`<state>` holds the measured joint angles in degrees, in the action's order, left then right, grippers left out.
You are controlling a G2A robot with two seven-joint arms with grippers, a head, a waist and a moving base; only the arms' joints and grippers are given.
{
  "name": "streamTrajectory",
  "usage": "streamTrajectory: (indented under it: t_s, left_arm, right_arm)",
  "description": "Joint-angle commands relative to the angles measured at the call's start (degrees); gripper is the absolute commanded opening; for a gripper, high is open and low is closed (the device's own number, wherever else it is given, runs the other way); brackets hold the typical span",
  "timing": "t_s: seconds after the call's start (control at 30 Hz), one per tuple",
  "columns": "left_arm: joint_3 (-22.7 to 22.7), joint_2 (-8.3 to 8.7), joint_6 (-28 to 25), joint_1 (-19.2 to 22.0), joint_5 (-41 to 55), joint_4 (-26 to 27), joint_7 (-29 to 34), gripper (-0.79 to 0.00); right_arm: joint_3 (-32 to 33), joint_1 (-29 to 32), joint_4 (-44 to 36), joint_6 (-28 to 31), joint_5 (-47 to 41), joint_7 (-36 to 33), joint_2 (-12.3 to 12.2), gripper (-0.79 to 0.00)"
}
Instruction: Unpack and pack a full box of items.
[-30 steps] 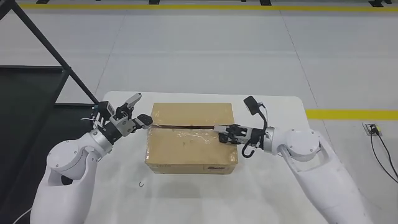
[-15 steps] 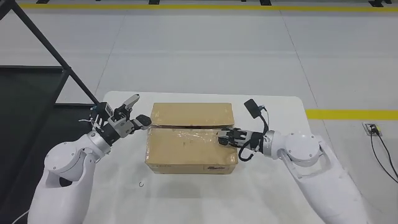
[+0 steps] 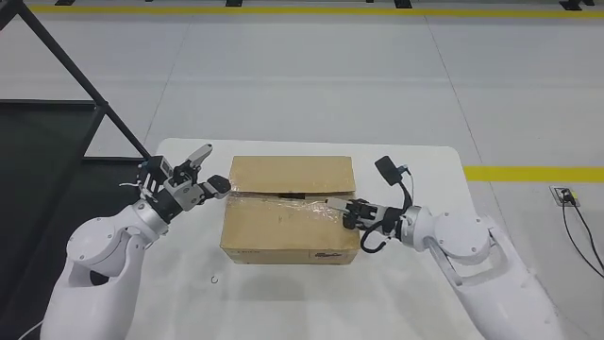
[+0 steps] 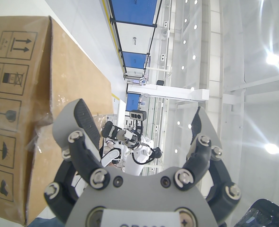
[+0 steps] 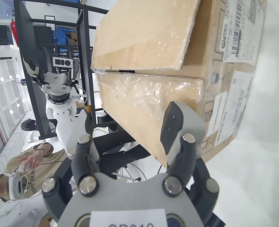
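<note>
A brown cardboard box stands in the middle of the white table. Clear tape covers its top seam, and the far flap sits slightly raised over the near flap, with a dark slit between them. My right gripper is open at the box's right end, level with the near flap's edge, nothing between its fingers. My left gripper is open just off the box's left end, its jaws wide apart and holding nothing.
Paper labels cover the box's right end. A small metal ring lies on the table in front of the box's left corner. A black rack stands left of the table.
My right gripper has drawn back along the seam toward the box's right end and slightly nearer. The far flap has lifted a little at the seam. The left arm has hardly moved.
</note>
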<state>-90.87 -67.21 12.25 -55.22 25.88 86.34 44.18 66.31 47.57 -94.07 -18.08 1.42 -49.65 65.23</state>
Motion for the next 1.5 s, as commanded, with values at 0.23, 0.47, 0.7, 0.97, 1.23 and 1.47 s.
streamTrajectory:
  t_s: [0.23,0.47,0.7,0.97,1.23,1.47]
  left_arm:
    - [0.0,0.42,-0.14,-0.46,1.18,0.48,0.01,0.0]
    - [-0.07,0.72,0.21,-0.49,2.88,0.43,0.27,0.0]
    - [-0.44,1.06,0.79,-0.21,4.76,-0.15,0.82,0.0]
    - [-0.45,1.4,1.05,0.19,6.74,-0.85,1.47,0.0]
    - [-0.58,1.74,1.25,0.45,8.8,-1.57,2.22,0.0]
    - [-0.51,2.05,1.29,0.65,9.72,-1.88,2.38,0.0]
  right_arm:
    - [-0.11,0.35,-1.69,-1.04,2.2,0.8,-0.23,-0.259]
    - [-2.05,-0.85,-2.51,-4.95,7.16,1.21,-0.26,-0.434]
    - [-4.68,-2.69,-2.98,-9.21,12.2,0.48,-0.14,-0.471]
    - [-7.89,-3.78,-5.65,-14.41,19.76,0.41,-0.06,-0.474]
    - [-11.31,-4.82,-8.43,-18.92,28.34,0.58,0.13,-0.496]
    - [-13.71,-4.72,-11.2,-20.87,34.2,1.29,0.45,-0.505]
